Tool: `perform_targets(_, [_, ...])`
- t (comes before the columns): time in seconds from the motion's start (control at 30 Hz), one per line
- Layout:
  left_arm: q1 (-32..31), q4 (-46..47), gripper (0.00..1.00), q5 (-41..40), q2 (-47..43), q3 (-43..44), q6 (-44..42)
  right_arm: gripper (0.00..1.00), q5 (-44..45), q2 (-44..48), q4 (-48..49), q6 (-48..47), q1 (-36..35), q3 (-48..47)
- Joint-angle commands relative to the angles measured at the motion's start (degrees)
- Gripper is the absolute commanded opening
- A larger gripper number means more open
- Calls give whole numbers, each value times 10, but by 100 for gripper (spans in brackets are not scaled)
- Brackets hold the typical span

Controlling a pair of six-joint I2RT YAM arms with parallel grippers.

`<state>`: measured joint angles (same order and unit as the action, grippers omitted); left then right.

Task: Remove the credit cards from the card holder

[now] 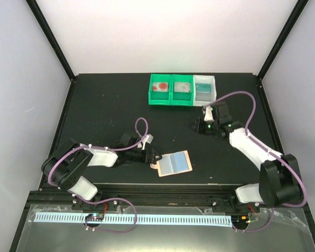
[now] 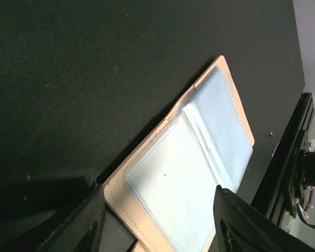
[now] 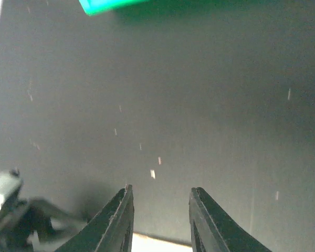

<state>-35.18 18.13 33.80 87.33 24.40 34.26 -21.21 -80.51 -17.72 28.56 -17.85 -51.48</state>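
The card holder (image 1: 174,164) lies open and flat on the black table, tan-pink at the rim with light blue-grey inner panels (image 2: 173,178). Whether credit cards sit inside the panels I cannot tell. My left gripper (image 1: 156,156) is low at the holder's left end. In the left wrist view the left gripper (image 2: 160,191) is open, with the holder's near end between its fingers (image 2: 241,220). My right gripper (image 1: 196,125) hovers over bare table in front of the bins. In the right wrist view the right gripper (image 3: 161,190) is open and holds nothing. A flat teal piece (image 1: 202,92), perhaps a credit card, lies in the white bin.
Two joined green bins (image 1: 170,97) and a white bin (image 1: 214,89) stand at the back, with a red item and a pale item in the green ones. The green bin's edge (image 3: 110,5) shows ahead of the right gripper. The table's near edge has a black rail (image 2: 289,173).
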Motion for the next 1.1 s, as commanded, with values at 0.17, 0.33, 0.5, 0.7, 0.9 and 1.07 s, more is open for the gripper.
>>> perform_targets(0.17, [-14,44,25,31,35,6,48,32,-6,86,86,64,-106,184])
perform_targets(0.33, [-15,113,6,66,21,-13,101,31,25,63,134,92,-191,199])
perform_targets(0.5, [-14,167,2,88,6,-19,160,36,27,19,172,103,-264,196])
perform_targets(0.7, [-15,178,2,81,-12,-23,185,50,105,-3,144,100,-315,187])
perform_targets(0.9, [-15,31,35,14,-64,-19,113,43,156,27,80,88,-320,177])
perform_targets(1.07, [-23,-92,47,-46,-99,-14,55,46,221,66,13,69,-319,166])
